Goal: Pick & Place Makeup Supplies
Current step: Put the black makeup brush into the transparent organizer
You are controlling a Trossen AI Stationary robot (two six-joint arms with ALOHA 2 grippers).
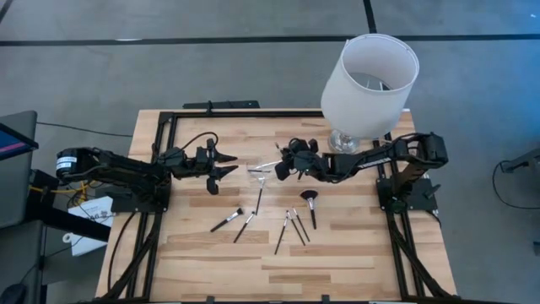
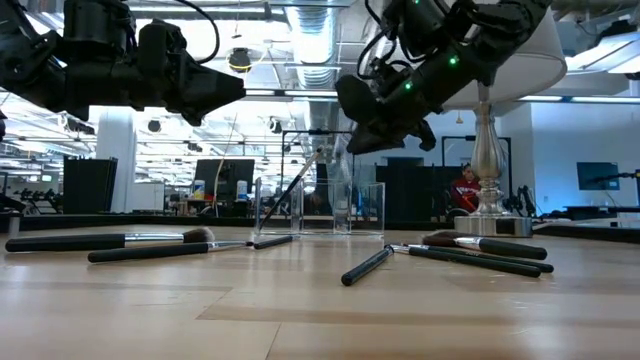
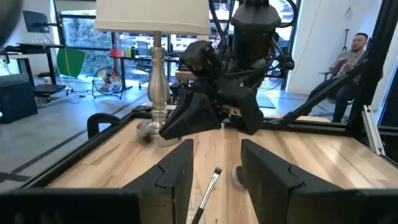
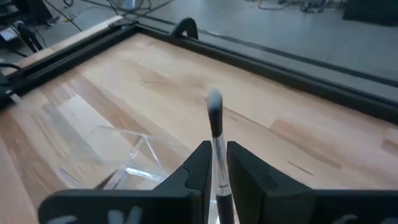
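My right gripper (image 1: 279, 166) is shut on a thin makeup brush (image 4: 215, 118) with a silver collar and a dark bristle tip, held in the air beside a clear open holder (image 1: 261, 175). One brush (image 2: 290, 195) leans with its upper part above the holder's rim and its lower end inside the holder. Several more brushes (image 1: 291, 228), one with a fan head (image 1: 311, 201), lie flat on the wood nearer the front. My left gripper (image 1: 229, 166) is open and empty, in the air left of the holder. My right gripper pinches the brush between its two fingers at the silver collar (image 4: 217, 157), just behind the bristles. The fingers come from the table's right and the brush lies along them, with its bristle end sticking out past the fingertips. The brush is lifted clear of the table.
A table lamp with a white shade (image 1: 369, 80) and a silver base (image 2: 487, 225) stands at the back right, close behind my right arm. A black frame (image 1: 160, 135) runs along the table's edges. Bare wood shows at the front (image 1: 253, 270). A person (image 3: 354, 53) sits beyond the table.
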